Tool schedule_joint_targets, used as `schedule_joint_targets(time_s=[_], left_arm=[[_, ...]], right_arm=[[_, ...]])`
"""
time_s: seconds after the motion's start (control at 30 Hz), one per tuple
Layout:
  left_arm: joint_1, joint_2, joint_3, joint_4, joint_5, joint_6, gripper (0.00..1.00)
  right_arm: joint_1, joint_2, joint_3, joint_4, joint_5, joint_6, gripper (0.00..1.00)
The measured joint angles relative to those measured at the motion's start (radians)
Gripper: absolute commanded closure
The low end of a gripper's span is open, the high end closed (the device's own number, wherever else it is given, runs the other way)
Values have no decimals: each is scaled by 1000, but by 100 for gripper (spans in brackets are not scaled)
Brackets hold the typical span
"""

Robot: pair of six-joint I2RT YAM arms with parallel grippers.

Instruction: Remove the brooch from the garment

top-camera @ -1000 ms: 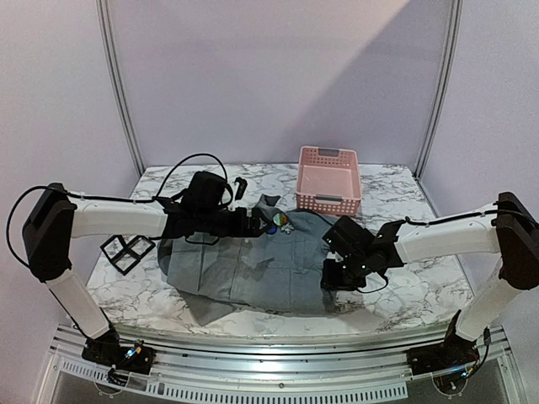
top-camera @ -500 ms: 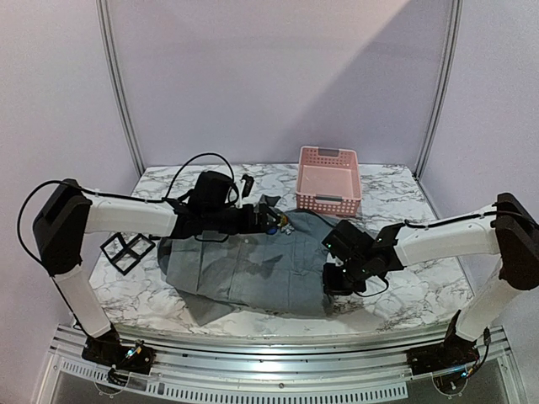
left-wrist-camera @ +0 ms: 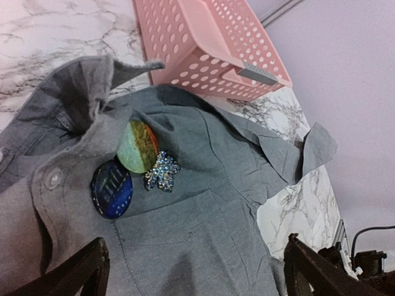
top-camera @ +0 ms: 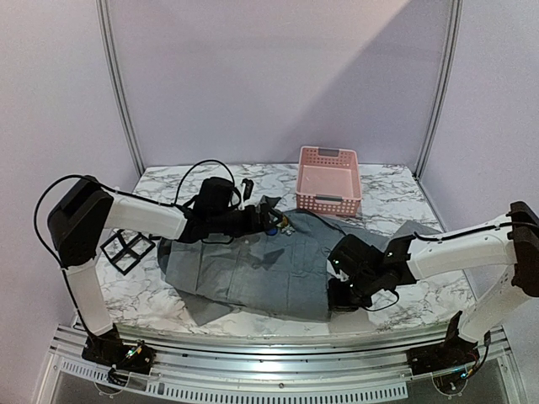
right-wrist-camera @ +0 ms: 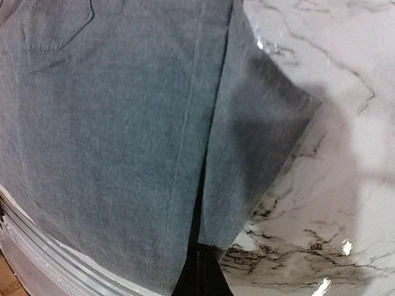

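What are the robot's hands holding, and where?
The right gripper pinches the grey shirt at its near right edge. The left gripper is open near the brooch, holding nothing.

The shirt [top-camera: 253, 273] is plain grey cloth with buttons, a chest pocket and a collar. It lies spread open and mostly flat in the middle of the table [top-camera: 152, 295], collar at the far end and hem at the near end, with one sleeve reaching out to the right. The brooch [left-wrist-camera: 162, 172] is a small sparkling blue and silver flower shape, pinned to the chest just below the collar and above the pocket, touching a green and orange round badge [left-wrist-camera: 137, 146] and near a blue one [left-wrist-camera: 112, 189]
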Motion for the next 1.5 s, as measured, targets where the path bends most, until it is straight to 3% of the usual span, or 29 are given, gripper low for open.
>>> schedule_joint_targets(time_s=[0.23,0.37,0.6,0.87,1.5], left_arm=[[12,8,-23,-1,-64,12,2],[37,8,-35,-3,-72,21,2],[44,8,-35,-13,-72,49,2],[44,-11,-36,-40,-82,68,2],[44,-32,-69,-39,-84,68,2]], right_arm=[[21,-46,-30,1,-8,36,98],[21,-83,-29,-4,2,58,75],[-16,-73,51,-58,74,69,62],[-57,57,159,-83,130,36,60],[-72,186,263,-145,204,-36,63]])
